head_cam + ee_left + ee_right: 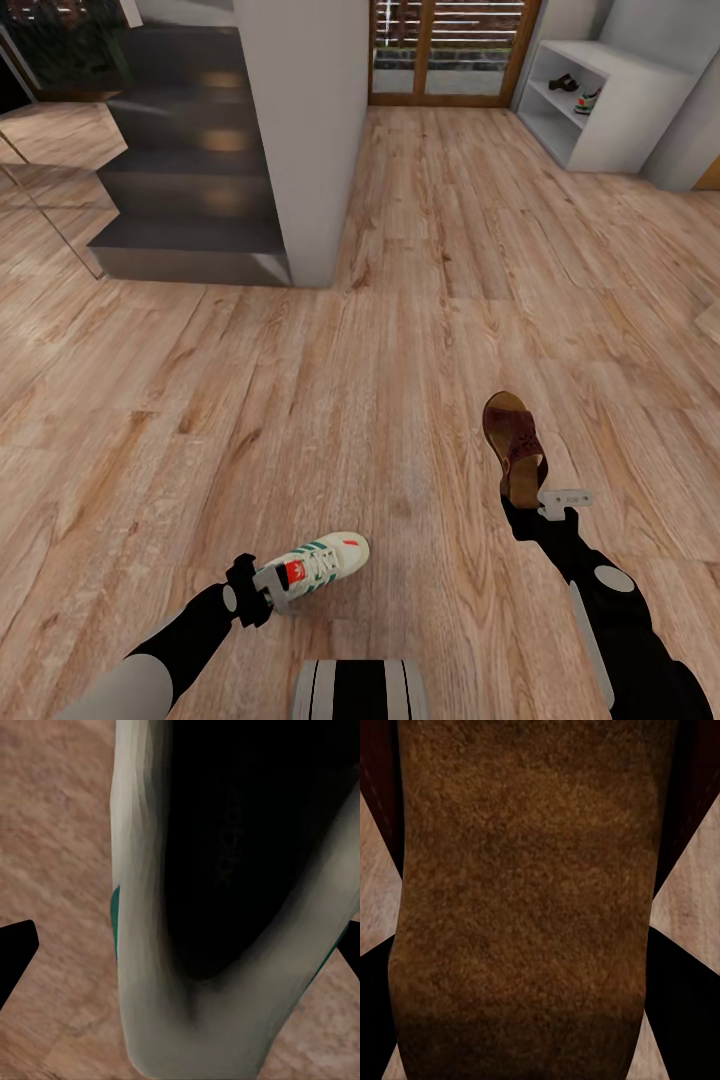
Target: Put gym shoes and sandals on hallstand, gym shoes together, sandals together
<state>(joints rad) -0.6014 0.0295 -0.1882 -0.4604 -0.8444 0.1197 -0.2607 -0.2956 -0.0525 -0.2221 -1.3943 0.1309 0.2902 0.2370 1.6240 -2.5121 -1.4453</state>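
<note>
Gripping a gym shoe [322, 566] by its heel, left gripper [268, 585] is closed on it, toe pointing right, above the corridor floor [300, 400]. Right gripper [530, 505] clamps a brown sandal [513, 440] at its heel, toe aimed away from the robot. Far off at upper right, hallstand [640, 110] shelf already carries another sandal [563, 82] beside another gym shoe [588, 99].

Wood-plank floor [420, 300], dark grey staircase [180, 170], white pillar [305, 130], wood-framed glass door [450, 50].
</note>
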